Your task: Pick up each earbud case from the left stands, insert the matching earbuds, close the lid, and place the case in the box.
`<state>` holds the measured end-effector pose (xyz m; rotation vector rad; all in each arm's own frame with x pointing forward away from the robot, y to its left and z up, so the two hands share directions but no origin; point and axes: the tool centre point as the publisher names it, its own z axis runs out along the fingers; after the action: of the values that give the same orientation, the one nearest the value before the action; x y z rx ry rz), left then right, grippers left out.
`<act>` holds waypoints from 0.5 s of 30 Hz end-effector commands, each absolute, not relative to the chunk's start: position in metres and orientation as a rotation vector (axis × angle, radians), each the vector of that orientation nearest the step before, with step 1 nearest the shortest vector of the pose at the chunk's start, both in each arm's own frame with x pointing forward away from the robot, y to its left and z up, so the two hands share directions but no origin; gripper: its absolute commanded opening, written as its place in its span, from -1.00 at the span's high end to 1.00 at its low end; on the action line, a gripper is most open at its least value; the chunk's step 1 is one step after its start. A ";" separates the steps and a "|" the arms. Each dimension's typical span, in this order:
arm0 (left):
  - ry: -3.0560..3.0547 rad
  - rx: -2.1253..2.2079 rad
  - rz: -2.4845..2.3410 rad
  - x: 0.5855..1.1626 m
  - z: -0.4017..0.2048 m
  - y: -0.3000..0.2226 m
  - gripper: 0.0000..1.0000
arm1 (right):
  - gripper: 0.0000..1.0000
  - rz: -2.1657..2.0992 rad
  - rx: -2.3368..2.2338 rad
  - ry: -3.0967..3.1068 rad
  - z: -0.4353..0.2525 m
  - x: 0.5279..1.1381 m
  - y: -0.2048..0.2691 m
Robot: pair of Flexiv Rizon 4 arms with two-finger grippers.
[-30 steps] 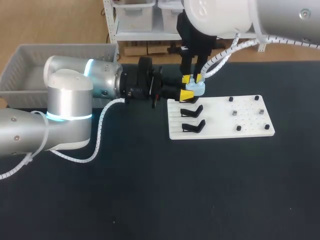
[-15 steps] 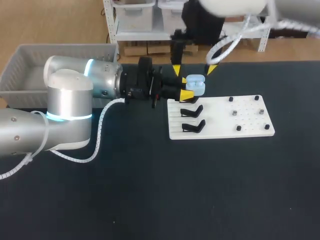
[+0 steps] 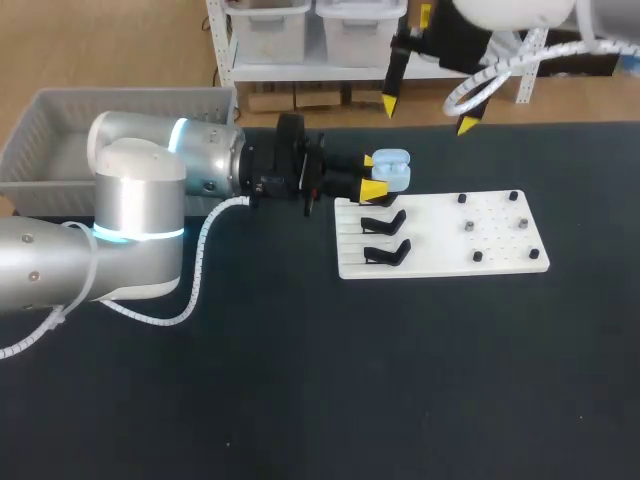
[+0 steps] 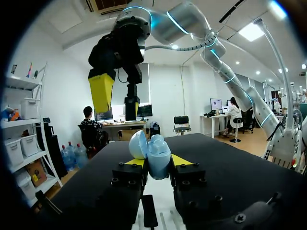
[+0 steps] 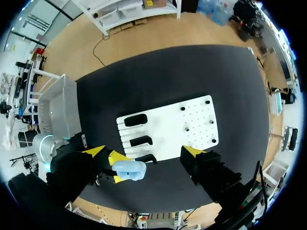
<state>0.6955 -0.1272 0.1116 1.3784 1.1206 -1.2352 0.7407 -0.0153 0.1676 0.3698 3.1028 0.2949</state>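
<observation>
Head view: left gripper [image 3: 372, 175] pinches the light-blue earbud case [image 3: 390, 170] just over the white board [image 3: 500, 235] at its far corner. Right gripper [image 3: 427, 114] hangs above, spread wide and empty. Box [image 3: 60, 120] is well apart, rear left.
Left wrist view: case sits between the fingertips, lid looks ajar (hard to be sure). Risk: a rounded shell in a small pinch could twist or slip out on a swing boxward.
Right wrist view: case is below, held in the left gripper's fingers.

Pale blue earbud case [image 3: 390, 170]; black left gripper [image 3: 372, 176] with 2 yellow tips; white board [image 3: 500, 240], black stands [image 3: 384, 222]; black table [image 3: 300, 380]; grey box [image 3: 40, 130].
</observation>
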 end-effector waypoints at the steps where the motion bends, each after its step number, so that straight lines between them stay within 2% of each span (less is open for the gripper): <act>1: 1.119 1.373 -1.229 0.694 0.111 -0.127 1.00 | -1.00 0.256 0.368 3.165 0.157 0.757 -0.013; 15: 1.119 1.373 -1.229 0.694 0.111 -0.127 1.00 | -1.00 0.176 0.351 3.255 0.132 0.733 -0.022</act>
<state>0.6954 -0.1272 0.1116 1.3785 1.1207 -1.2352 0.7348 -0.0222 0.1306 0.3534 3.2498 0.1765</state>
